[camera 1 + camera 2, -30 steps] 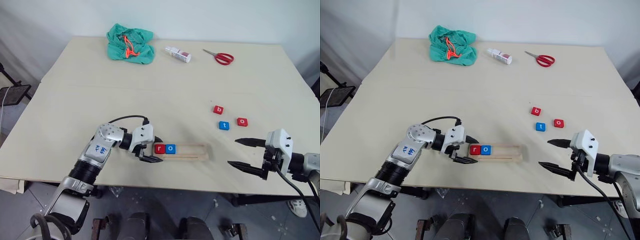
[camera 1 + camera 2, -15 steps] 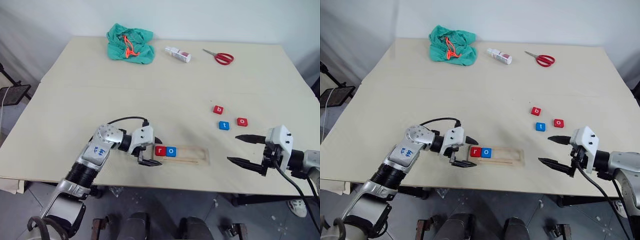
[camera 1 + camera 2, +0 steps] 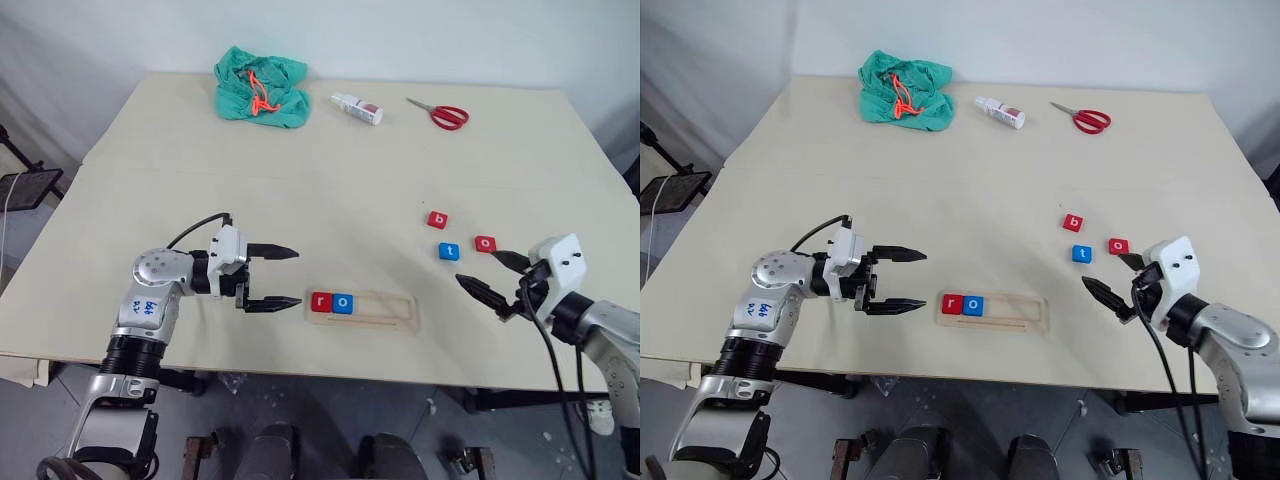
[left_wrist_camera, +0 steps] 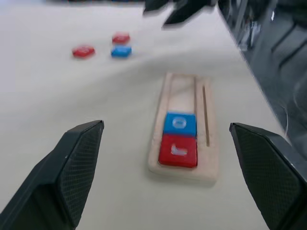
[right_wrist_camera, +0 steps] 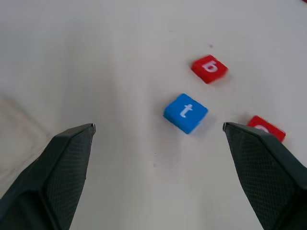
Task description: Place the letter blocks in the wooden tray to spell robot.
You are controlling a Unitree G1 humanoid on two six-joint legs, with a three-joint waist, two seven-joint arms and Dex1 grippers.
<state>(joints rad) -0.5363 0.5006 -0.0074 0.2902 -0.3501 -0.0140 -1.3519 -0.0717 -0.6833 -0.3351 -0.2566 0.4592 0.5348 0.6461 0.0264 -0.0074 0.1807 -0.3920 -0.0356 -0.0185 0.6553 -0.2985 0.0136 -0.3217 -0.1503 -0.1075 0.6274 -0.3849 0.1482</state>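
where scissors (image 3: 441, 114) lie, beige table (image 3: 300, 170).

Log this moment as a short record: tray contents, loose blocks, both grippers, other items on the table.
tray: holds red r and blue o at its left end, rest unfilled
loose blocks: red b, blue t, red o, on the table right of the tray
left gripper: open, left of the tray, holding nothing
right gripper: open, near the loose blocks, holding nothing
far edge: green cloth, small bottle, scissors
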